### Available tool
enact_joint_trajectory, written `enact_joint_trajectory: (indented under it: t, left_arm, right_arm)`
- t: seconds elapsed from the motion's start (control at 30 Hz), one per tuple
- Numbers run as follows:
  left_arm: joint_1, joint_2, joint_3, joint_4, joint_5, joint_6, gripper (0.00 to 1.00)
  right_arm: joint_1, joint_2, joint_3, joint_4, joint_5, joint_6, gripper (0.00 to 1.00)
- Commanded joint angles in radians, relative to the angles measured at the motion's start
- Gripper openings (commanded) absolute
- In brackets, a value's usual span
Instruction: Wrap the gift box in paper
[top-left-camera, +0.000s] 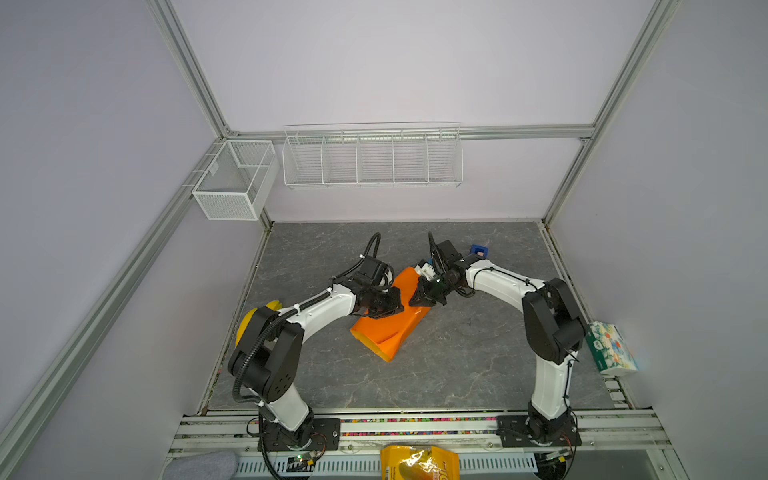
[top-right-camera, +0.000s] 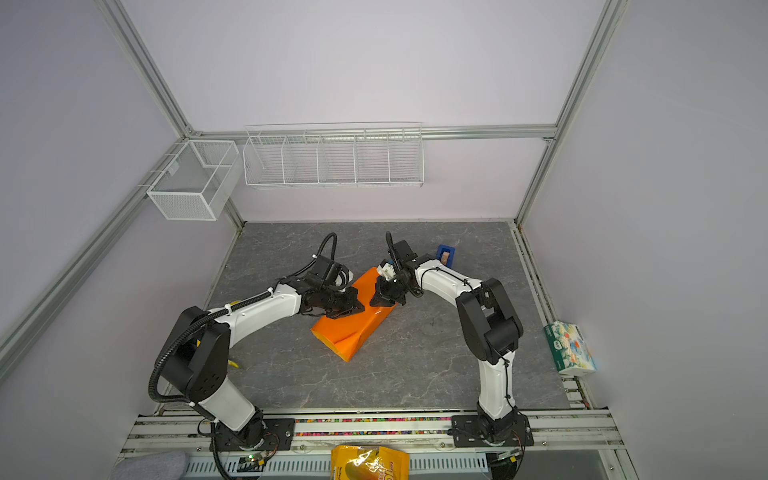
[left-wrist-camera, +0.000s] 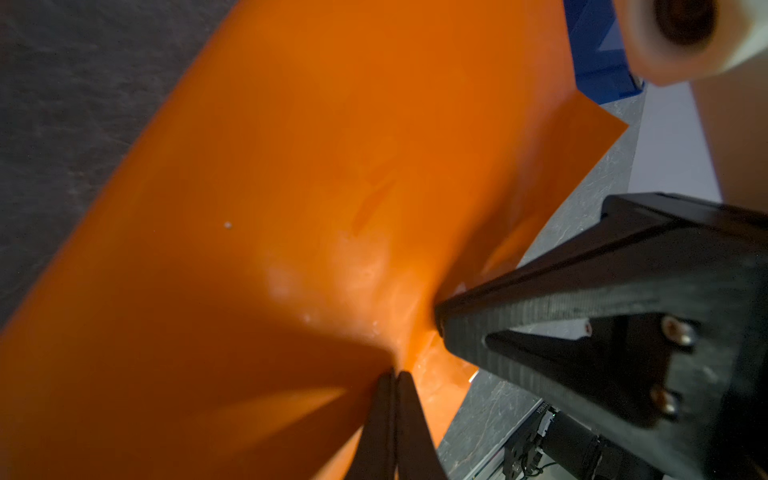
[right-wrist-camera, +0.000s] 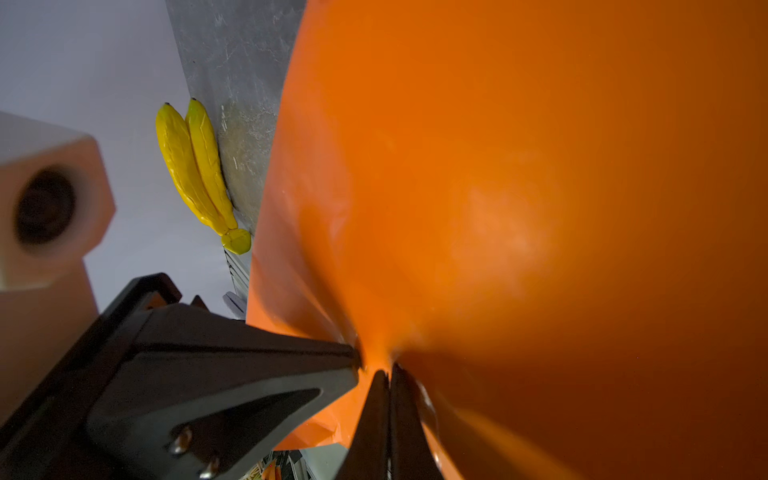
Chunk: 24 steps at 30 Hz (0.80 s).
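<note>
- Left fingers (left-wrist-camera: 401, 386): clenched, tips pinched on a pucker of the paper (left-wrist-camera: 291, 166). Creases are seen fanning out from the pinch in the left wrist view
- Right fingers (right-wrist-camera: 397, 386): likewise clenched on the paper, with a small fold drawn up at the tips
- The two pinches are set just beside each other, tip facing tip, at centre frame in both top views
- The paper is noted as folded over into a long loose sleeve. It is laid on the grey surface (top-left-camera: 478, 353) at centre frame, slanted from upper right to lower left, with the lower-left end gaping open
- Gift box: not seen in any view. It is judged to be hidden inside the sleeve; its exact spot cannot be told
- Blue tape dispenser (top-left-camera: 480, 250): stood well apart, to the upper right of the sleeve, behind the right arm
- Bananas (right-wrist-camera: 195, 174) are noted at the surface's edge, and a snack bag (top-left-camera: 419, 461) at bottom frame; neither is involved
- Step judged: the long seam is being gathered and held shut over the box. The wrap is perhaps midway, with the near end open and no tape seen on the paper
- Next move, as judged: the overlap must be kept pinned by one set of fingers while the other is freed for tape. The pull should be kept gentle, as thin paper is easily torn
</note>
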Motion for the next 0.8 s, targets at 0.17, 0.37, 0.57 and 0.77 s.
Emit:
enact_joint_trajectory:
  t: [0.17, 0.37, 0.57, 0.77]
  left_arm:
    - [-0.007, 0.042, -0.064, -0.062, -0.036, -0.007, 0.00]
    - [-0.007, 0.049, -0.062, -0.064, -0.037, -0.004, 0.00]
    - [-0.007, 0.050, -0.060, -0.067, -0.037, -0.002, 0.00]
    - [-0.008, 0.054, -0.052, -0.075, -0.039, 0.002, 0.00]
  right_arm:
    - [-0.015, -0.012, 0.039, -0.064, 0.108, -0.027, 0.07]
    - [-0.007, -0.089, -0.040, -0.073, 0.056, -0.037, 0.07]
    - [-0.005, -0.194, -0.079, -0.117, 0.077, -0.054, 0.07]
    - [-0.004, -0.246, -0.150, -0.067, 0.082, -0.022, 0.07]
